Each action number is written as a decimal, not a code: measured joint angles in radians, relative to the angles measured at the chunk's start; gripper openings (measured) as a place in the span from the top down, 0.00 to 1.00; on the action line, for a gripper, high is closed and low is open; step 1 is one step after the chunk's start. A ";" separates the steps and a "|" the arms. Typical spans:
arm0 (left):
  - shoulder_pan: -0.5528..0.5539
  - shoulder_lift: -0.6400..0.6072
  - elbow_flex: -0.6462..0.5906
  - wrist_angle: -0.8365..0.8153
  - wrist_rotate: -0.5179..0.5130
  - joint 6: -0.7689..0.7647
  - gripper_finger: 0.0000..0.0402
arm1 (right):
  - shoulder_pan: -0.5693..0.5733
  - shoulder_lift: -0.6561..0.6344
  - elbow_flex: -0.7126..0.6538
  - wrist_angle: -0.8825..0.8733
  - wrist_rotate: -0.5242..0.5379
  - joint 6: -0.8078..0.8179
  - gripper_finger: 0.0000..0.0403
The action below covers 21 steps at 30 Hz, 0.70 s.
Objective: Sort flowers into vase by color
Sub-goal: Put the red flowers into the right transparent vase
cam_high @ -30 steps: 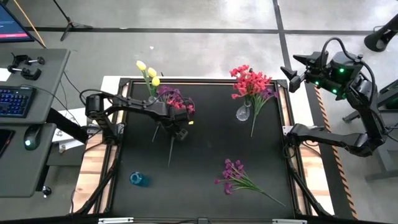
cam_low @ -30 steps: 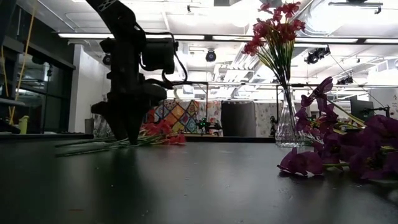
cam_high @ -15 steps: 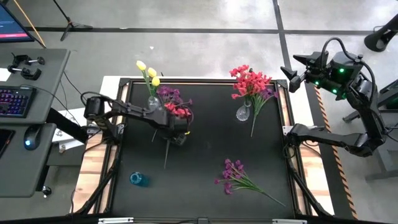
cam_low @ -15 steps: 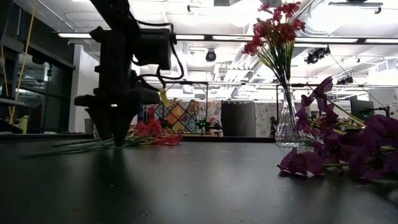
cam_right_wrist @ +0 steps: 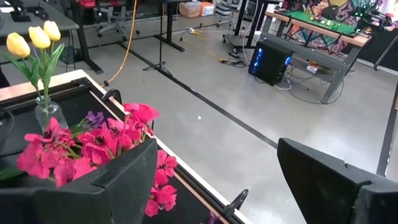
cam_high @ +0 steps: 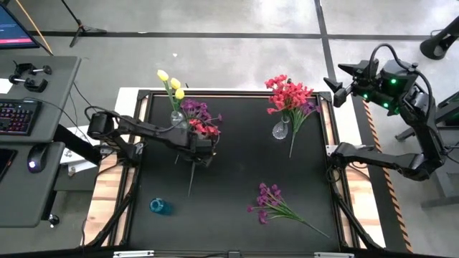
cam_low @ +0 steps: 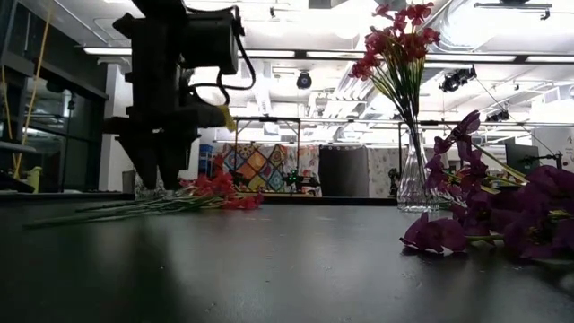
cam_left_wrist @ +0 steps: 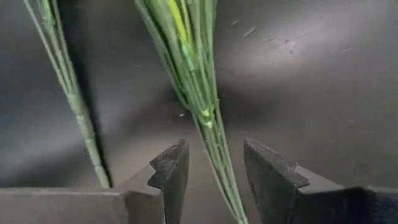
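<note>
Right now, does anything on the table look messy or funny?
Yes. A purple bunch lies flat on the table, not in any vase. One purple flower leans by the red-flower vase, and red flowers lie loose where the left gripper works.

stems (cam_left_wrist: 205, 118) between jaws, seemingly untouched

Four cameras watch one table (cam_high: 237, 179).
One looks straight down, one looks level across it, and both show the red flowers (cam_high: 289, 94) (cam_low: 395, 40); two wrist cameras sit close.
</note>
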<state>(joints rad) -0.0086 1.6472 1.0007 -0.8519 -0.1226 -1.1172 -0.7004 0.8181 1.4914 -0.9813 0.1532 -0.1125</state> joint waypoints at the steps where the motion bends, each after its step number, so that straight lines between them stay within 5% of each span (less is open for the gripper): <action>1: 0.000 -0.007 -0.005 0.007 0.002 0.000 0.64 | 0.000 0.000 0.000 -0.006 0.000 0.000 0.20; 21: 0.043 -0.014 -0.159 0.195 0.107 -0.078 0.64 | 0.000 0.000 0.000 -0.025 -0.003 0.008 0.20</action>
<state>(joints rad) 0.0339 1.6329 0.8413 -0.6571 -0.0158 -1.1954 -0.7006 0.8181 1.4914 -1.0065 0.1501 -0.1049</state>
